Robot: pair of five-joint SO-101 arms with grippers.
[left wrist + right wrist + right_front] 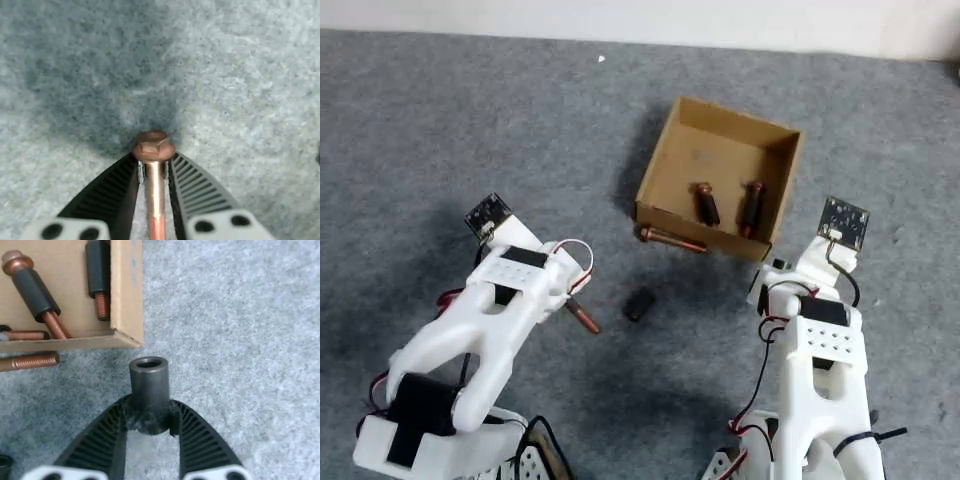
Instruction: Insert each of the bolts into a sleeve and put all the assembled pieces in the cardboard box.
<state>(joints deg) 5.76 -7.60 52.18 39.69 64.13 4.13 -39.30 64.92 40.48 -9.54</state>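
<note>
My left gripper (153, 162) is shut on a copper bolt (153, 147), whose hex head points out past the fingertips over the carpet. From above, this bolt (585, 318) sticks out from under the left arm. My right gripper (149, 412) is shut on a black sleeve (149, 385), bore end outward, just off the front right corner of the cardboard box (126, 290). The box (665, 160) holds three assembled pieces (705, 203) (752, 207). A loose bolt (672, 240) lies along the box's front wall. A loose black sleeve (640, 304) lies between the arms.
Grey carpet covers the whole work surface. The right arm (820, 340) stands close to the box's front right corner. Open carpet stretches left of and behind the box.
</note>
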